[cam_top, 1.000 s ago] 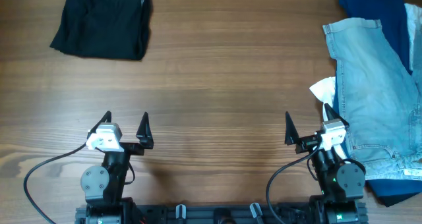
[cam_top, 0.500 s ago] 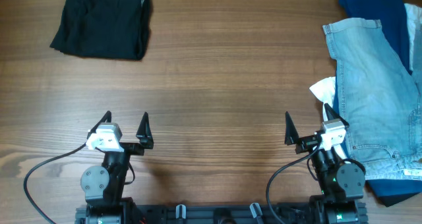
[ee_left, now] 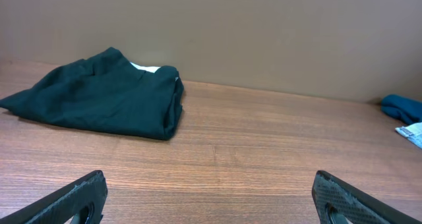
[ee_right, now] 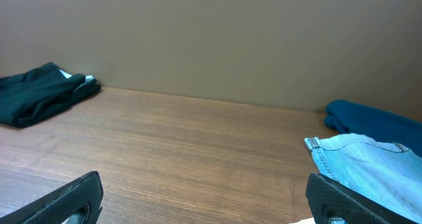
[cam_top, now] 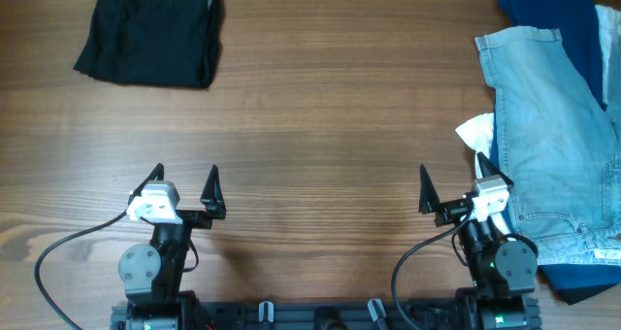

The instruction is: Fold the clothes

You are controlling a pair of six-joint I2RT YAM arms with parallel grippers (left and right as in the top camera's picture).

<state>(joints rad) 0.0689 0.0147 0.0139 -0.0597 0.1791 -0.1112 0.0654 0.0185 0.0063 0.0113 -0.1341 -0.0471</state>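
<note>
Denim jeans [cam_top: 548, 146] lie rumpled at the right of the table [cam_top: 330, 107] with a dark blue garment [cam_top: 548, 15], probably the pile awaiting folding. A black garment [cam_top: 150, 29] sits folded far left, set aside. Left claw [cam_top: 185, 175] and right claw [cam_top: 452, 170] gape wide, empty, parked ready.

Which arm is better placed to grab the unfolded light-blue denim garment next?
Right. The right gripper sits open beside the light-blue denim garment; the left gripper, also open, is much farther away.
</note>
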